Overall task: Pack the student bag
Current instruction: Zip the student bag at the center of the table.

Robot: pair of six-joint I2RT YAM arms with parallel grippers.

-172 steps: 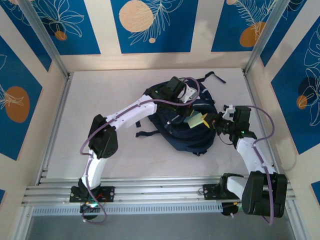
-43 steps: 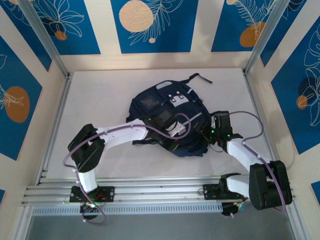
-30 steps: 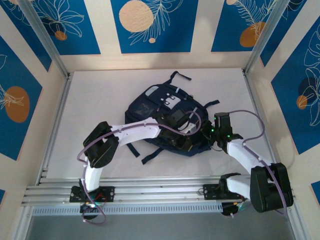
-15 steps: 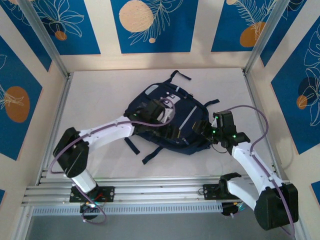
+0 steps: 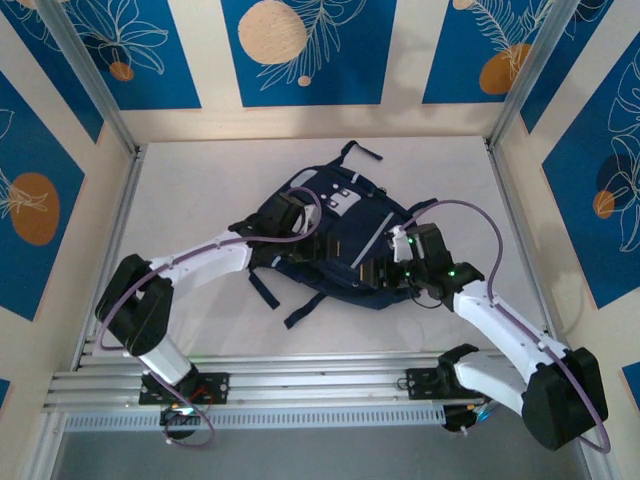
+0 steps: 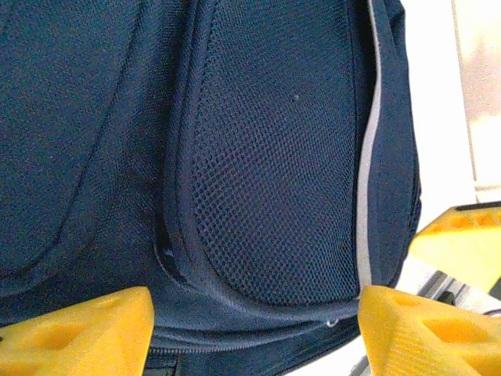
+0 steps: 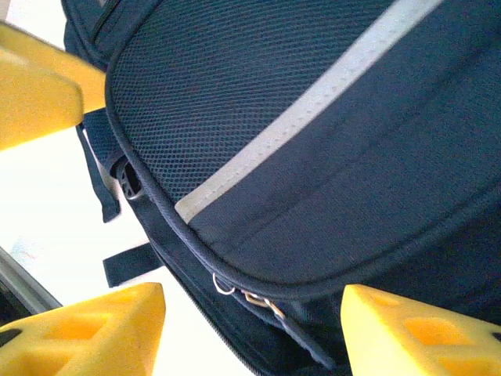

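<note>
The table (image 5: 200, 190) I work on is plain white and matte. Aluminium rails (image 5: 320, 385) run along its near edge, with a slotted grey strip (image 5: 300, 420) just below them. Another rail (image 5: 110, 250) borders the left side. Two slanted aluminium posts (image 5: 85, 75) (image 5: 535, 70) rise from the far corners. Around me stand cream walls with blue panels (image 5: 300, 50) drawn with white leaf outlines. The middle back panel carries a peach circle (image 5: 272, 30), and the left wall has an orange one (image 5: 30, 205).
</note>
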